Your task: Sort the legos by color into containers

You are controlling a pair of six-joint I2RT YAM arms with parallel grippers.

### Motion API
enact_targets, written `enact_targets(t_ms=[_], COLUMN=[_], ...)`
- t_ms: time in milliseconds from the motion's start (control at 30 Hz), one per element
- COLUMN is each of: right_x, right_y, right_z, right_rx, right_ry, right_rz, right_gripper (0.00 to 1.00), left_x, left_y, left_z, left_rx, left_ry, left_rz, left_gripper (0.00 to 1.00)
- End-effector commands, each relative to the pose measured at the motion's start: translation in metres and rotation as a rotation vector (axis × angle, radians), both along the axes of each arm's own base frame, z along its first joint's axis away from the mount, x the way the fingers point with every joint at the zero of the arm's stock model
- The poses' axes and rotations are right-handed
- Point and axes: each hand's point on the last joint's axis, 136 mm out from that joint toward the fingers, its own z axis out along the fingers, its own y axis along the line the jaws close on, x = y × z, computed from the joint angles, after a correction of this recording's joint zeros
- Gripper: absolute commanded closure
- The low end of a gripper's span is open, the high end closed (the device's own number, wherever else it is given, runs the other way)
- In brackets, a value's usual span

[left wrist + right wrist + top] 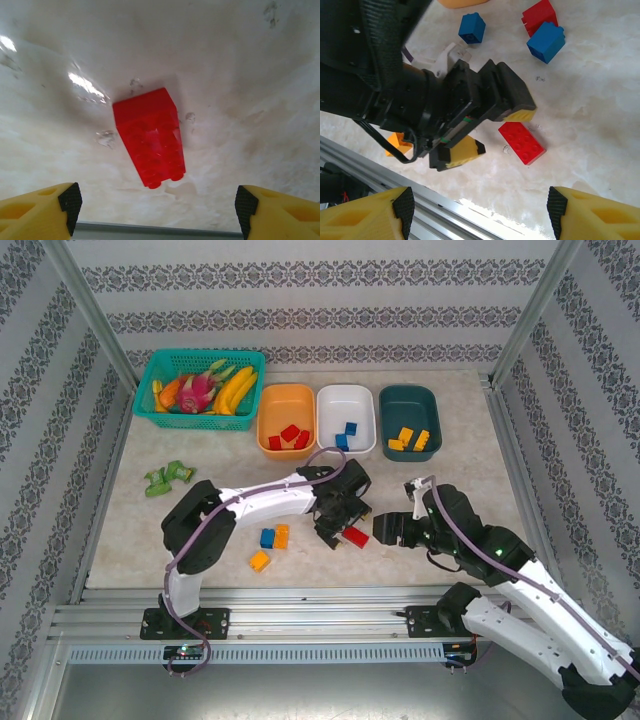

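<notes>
A red lego lies flat on the marble table just ahead of my left gripper, which is open with nothing between its fingers. From above, the left gripper hangs right beside this red lego. My right gripper is open and empty just right of it. In the right wrist view, the open right gripper faces the left gripper and the red lego. The orange bin holds red legos, the white bin blue ones, the teal bin orange ones.
A blue lego and two orange legos lie left of the grippers. Two more blue legos and a red one lie beyond. A teal mesh basket of toy fruit and a green toy sit far left.
</notes>
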Motion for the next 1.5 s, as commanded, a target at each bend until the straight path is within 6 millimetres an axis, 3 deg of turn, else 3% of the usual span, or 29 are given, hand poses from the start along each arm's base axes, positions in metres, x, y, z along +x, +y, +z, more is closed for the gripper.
enact_targets(t_ms=[0, 300, 433, 567, 667, 767, 1033, 1233, 1333, 1467], right_x=[-0.004, -0.01, -0.01, -0.008, -0.005, -0.002, 0.02, 0.052, 0.071, 0.097], right_y=[-0.007, -0.014, -0.012, -0.01, -0.007, -0.006, 0.009, 0.038, 0.049, 0.058], right_z=[-0.002, -0.003, -0.004, -0.003, -0.001, 0.006, 0.039, 0.061, 0.066, 0.069], right_rx=[-0.013, -0.004, -0.002, -0.001, 0.005, 0.009, 0.055, 0.114, 0.152, 0.2], right_ry=[0.003, -0.001, 0.001, 0.001, -0.002, -0.022, -0.093, -0.101, -0.085, -0.054], right_rz=[-0.026, -0.037, -0.029, -0.029, -0.022, -0.022, -0.01, 0.022, 0.022, 0.004], right_gripper=[0.27, 0.27, 0.27, 0.27, 0.27, 0.27, 0.25, 0.25, 0.26, 0.26], left_x=[-0.019, -0.02, -0.017, -0.013, -0.007, 0.007, 0.071, 0.147, 0.192, 0.25], left_y=[0.005, -0.005, -0.001, 0.0, 0.007, 0.021, 0.072, 0.128, 0.151, 0.158], left_z=[-0.018, -0.046, -0.052, -0.057, -0.052, -0.032, 0.049, 0.098, 0.111, 0.112], left_rx=[0.097, 0.146, 0.169, 0.161, 0.177, 0.208, 0.256, 0.293, 0.309, 0.209], left_ry=[0.108, 0.147, 0.134, 0.117, 0.086, 0.006, -0.279, -0.429, -0.501, -0.588], left_rz=[0.094, 0.132, 0.147, 0.15, 0.138, 0.112, -0.054, -0.231, -0.289, -0.321], left_gripper=[0.18, 0.31, 0.44, 0.63, 0.66, 0.71, 0.75, 0.75, 0.74, 0.72])
